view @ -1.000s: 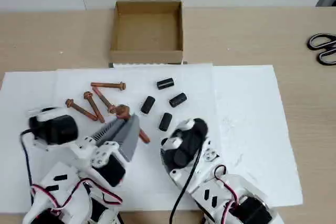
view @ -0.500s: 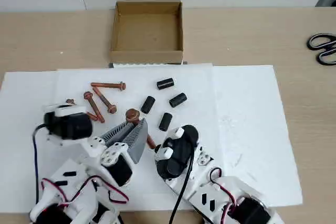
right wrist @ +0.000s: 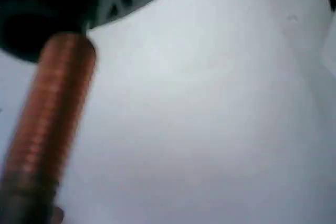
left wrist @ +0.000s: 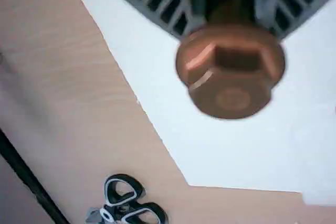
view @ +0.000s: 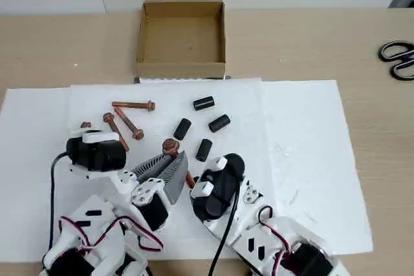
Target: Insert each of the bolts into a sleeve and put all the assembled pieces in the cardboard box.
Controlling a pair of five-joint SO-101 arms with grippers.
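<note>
A bolt (view: 171, 147) is gripped by the left gripper (view: 171, 159) over the paper (view: 297, 134), at 6 o'clock from the cardboard box (view: 181, 66). Whether the right gripper (view: 197, 189), at its 4 o'clock, is closed cannot be told.

Bare paper (view: 304, 134) right of the sleeves (view: 219, 123) — loose bolts (view: 132, 105) to their left.

Copper bolt (view: 171, 147) clamped in left gripper (view: 172, 158); four black sleeves (view: 204, 103) lying loose nearby.
</note>
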